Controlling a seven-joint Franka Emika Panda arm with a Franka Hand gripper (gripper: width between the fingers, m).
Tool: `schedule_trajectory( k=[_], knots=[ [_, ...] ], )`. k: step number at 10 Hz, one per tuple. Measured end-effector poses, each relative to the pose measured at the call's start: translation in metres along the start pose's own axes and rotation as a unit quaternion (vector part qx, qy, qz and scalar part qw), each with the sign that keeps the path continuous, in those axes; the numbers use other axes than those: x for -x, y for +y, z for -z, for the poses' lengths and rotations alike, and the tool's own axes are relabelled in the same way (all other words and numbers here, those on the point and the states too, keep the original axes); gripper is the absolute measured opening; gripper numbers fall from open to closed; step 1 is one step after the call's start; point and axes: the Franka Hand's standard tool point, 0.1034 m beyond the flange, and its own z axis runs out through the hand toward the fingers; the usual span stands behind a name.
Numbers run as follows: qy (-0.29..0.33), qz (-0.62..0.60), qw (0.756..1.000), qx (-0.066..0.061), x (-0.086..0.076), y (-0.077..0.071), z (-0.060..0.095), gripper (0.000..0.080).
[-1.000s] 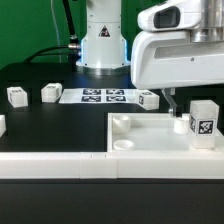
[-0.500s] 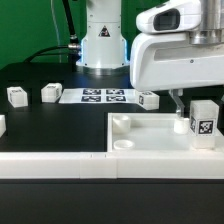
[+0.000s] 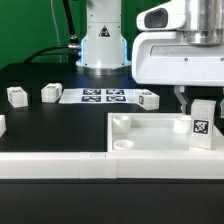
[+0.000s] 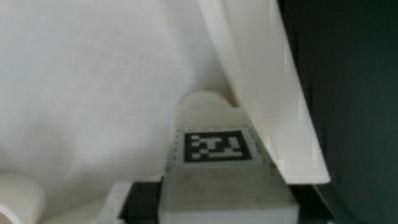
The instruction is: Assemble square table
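Black table (image 3: 60, 125), green backdrop (image 3: 28, 30). Slab (image 3: 150, 135) lies at ext. view's right, just behind low wall (image 3: 60, 160). One leg (image 3: 203, 124) stands upright on it by the right rim. Gripper (image 3: 195, 100) sits over leg; fingers clamp it. Loose legs (image 3: 50, 92) flank marker board (image 3: 104, 96).

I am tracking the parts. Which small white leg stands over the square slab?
The leg in the gripper, upright above the slab at the exterior view's right; the other four legs sit on the black table.
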Motion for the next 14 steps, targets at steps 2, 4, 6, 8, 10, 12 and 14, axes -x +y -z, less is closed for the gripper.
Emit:
schedule_trajectory(
  k=[2, 4, 6, 8, 10, 12, 14],
  knots=[
    [-0.013, -0.189, 0.982, -0.017, -0.003, 0.001, -0.002, 0.0288],
    [-0.027, -0.31, 0.95, -0.025, -0.003, 0.0, -0.002, 0.029],
    [-0.03, -0.379, 0.925, -0.024, -0.002, -0.001, -0.002, 0.029],
    [-0.025, -0.339, 0.94, -0.021, 0.001, -0.002, -0.003, 0.0389],
    [-0.011, -0.188, 0.982, -0.009, 0.013, -0.006, -0.008, 0.0525],
    [0.004, -0.034, 0.999, -0.017, 0.017, -0.007, -0.012, 0.0645],
    [0.005, 0.026, 1.0, -0.016, 0.016, -0.005, -0.013, 0.0649]
  ],
)
